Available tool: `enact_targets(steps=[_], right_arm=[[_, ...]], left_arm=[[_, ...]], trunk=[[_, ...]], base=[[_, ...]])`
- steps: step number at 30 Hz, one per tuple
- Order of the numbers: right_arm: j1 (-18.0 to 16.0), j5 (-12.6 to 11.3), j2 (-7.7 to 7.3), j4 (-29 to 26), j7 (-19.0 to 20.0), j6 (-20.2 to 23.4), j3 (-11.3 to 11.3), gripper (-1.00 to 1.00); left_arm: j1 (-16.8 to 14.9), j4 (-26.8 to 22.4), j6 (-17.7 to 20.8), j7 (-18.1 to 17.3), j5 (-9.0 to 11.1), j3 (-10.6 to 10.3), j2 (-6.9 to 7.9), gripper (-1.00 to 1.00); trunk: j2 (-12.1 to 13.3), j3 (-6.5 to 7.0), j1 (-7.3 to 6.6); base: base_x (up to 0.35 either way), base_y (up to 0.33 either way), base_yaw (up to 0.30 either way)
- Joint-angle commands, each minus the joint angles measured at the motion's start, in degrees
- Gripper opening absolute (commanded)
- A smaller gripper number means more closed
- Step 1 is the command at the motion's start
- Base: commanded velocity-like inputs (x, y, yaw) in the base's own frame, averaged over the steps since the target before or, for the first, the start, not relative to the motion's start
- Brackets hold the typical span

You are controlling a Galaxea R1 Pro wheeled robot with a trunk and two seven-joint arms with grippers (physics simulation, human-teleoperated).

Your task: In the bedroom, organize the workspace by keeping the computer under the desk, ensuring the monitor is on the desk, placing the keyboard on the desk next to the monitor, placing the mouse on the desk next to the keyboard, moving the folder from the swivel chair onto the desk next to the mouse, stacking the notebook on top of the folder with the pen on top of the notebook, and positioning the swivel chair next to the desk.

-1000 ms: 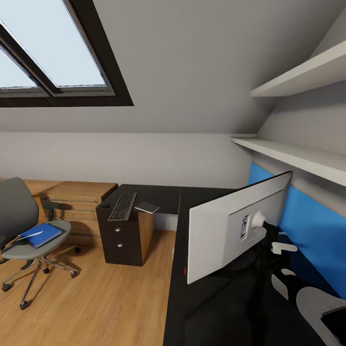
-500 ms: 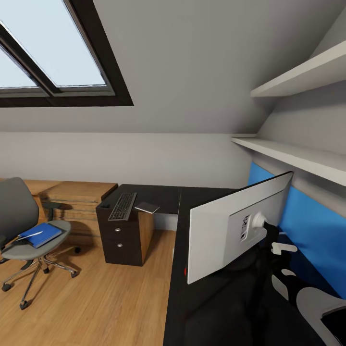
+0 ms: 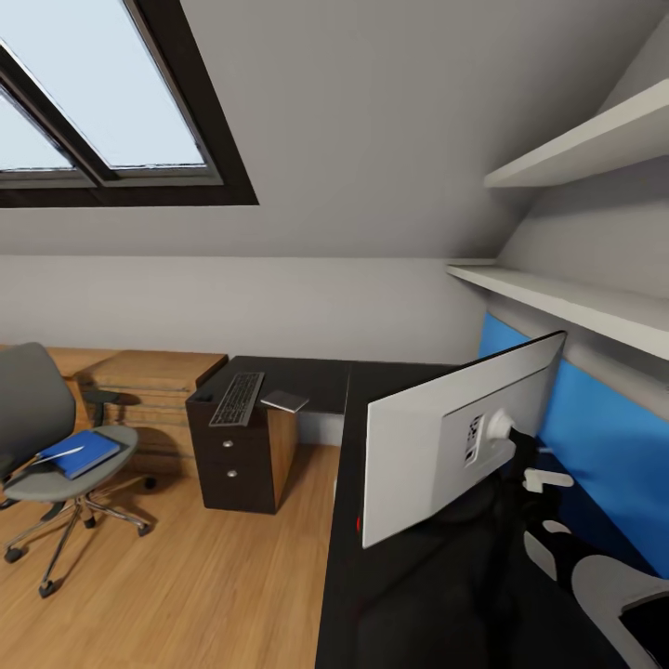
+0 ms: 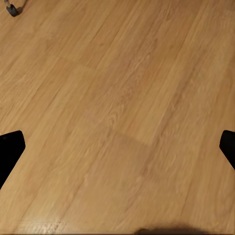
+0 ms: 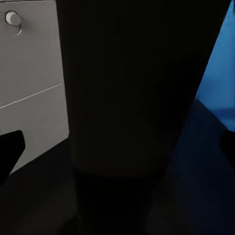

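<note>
The monitor (image 3: 437,446) stands on the black desk (image 3: 390,595) with its pale back toward me. My right gripper (image 5: 117,147) is open, and the monitor's black foot (image 5: 132,98) rises between its fingers. On the desk's far wing lie the keyboard (image 3: 237,398), the grey notebook (image 3: 284,401) and a small dark shape, perhaps the mouse (image 3: 203,397). The swivel chair (image 3: 32,409) stands apart at the left, carrying the blue folder (image 3: 82,453) with the white pen (image 3: 58,456) on it. My left gripper (image 4: 117,147) hangs open over the wooden floor. The computer is out of view.
Low wooden cabinets (image 3: 149,381) line the far wall behind the chair. A blue wall panel (image 3: 604,455) and white shelves (image 3: 576,302) run along the desk's right side. A red dot (image 3: 358,526) marks the desk edge. A chair caster (image 4: 12,9) shows near my left gripper.
</note>
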Motion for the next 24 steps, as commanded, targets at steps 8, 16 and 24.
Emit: enact_targets(steps=[8, 16, 24], right_arm=[[0.0, -0.3, 0.37, 0.0, -0.3, -0.2, 0.5, 1.0], [0.0, -0.3, 0.4, 0.0, -0.3, -0.2, 0.5, 1.0], [0.0, -0.9, 0.4, -4.2, -0.3, -0.2, 0.2, 1.0]], left_arm=[[0.0, -0.1, -0.3, 0.4, 0.6, -0.5, 0.03, 1.0], [0.0, -0.1, -0.3, 0.4, 0.6, -0.5, -0.03, 1.0], [0.0, -0.1, -0.4, 0.3, 0.6, -0.5, 0.01, 1.0]], trunk=[[0.0, -0.06, 0.0], [0.0, -0.06, 0.0], [0.0, -0.06, 0.0]], base=[[-0.28, 0.0, 0.0], [-0.333, 0.0, 0.0], [-0.255, 0.154, 0.0]])
